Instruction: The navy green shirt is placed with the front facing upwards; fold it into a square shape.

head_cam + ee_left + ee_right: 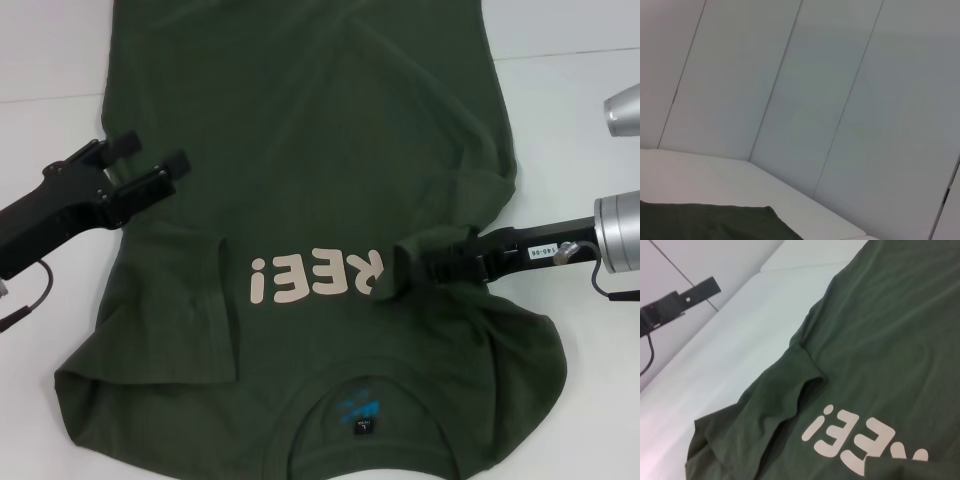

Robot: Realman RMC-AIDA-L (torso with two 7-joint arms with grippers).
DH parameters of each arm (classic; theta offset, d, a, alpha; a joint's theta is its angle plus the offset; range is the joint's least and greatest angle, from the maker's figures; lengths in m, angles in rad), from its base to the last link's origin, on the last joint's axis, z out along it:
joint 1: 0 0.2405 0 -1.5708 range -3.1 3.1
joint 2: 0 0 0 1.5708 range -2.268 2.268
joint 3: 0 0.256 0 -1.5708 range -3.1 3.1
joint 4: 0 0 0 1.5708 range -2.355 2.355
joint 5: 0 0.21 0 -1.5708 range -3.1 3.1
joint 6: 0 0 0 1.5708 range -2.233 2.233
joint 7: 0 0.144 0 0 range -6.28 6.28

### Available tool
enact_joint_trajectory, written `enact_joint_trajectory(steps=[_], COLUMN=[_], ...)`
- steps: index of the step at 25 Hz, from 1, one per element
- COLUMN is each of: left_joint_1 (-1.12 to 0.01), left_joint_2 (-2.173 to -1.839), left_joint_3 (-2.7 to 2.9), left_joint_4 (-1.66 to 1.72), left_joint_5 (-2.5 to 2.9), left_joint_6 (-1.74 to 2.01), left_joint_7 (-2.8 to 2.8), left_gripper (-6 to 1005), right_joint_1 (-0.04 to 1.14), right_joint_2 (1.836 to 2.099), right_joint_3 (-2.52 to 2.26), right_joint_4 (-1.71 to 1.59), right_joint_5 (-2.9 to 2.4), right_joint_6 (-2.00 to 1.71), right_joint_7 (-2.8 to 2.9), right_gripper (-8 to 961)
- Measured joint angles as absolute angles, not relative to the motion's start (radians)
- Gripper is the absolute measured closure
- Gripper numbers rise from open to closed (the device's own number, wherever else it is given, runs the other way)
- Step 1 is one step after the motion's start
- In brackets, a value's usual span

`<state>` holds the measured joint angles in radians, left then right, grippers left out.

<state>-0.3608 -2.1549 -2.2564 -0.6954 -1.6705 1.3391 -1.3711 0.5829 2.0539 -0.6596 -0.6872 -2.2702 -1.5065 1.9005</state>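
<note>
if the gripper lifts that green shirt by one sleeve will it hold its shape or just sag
Probably sag: the navy green shirt is creased and bunches where the right gripper holds a fold. Pushed, it would likely wrinkle rather than slide whole. It looks light. The left gripper is open at its edge.

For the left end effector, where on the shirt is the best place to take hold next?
Probably the shirt's left side edge by the folded-in sleeve, coming from the robot's left. The open left end effector hovers there, and that edge lies flat on the table. The right end effector is at the opposite fold.
</note>
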Motion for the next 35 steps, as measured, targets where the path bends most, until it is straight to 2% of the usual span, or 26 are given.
enact_joint_trajectory(steps=[9, 26, 35], left_joint_1=[-0.365, -0.365, -0.367], left_joint_2=[-2.155, -2.155, -2.156], left_joint_3=[-2.256, -2.257, -2.256], left_joint_4=[-0.695, -0.695, -0.695], left_joint_5=[-1.67, -1.671, -1.671], left_joint_6=[1.339, 1.336, 1.331], left_joint_7=[-1.363, -1.361, -1.359], left_gripper=[124, 124, 123], right_joint_1=[0.602, 0.591, 0.602], right_joint_2=[2.055, 2.036, 2.024], right_joint_3=[-0.71, -0.677, -0.622], right_joint_4=[-0.656, -0.66, -0.663], right_joint_5=[-2.271, -2.178, -2.171], right_joint_6=[-1.464, -1.462, -1.283], right_joint_7=[1.908, 1.891, 1.941], right_gripper=[421, 430, 432])
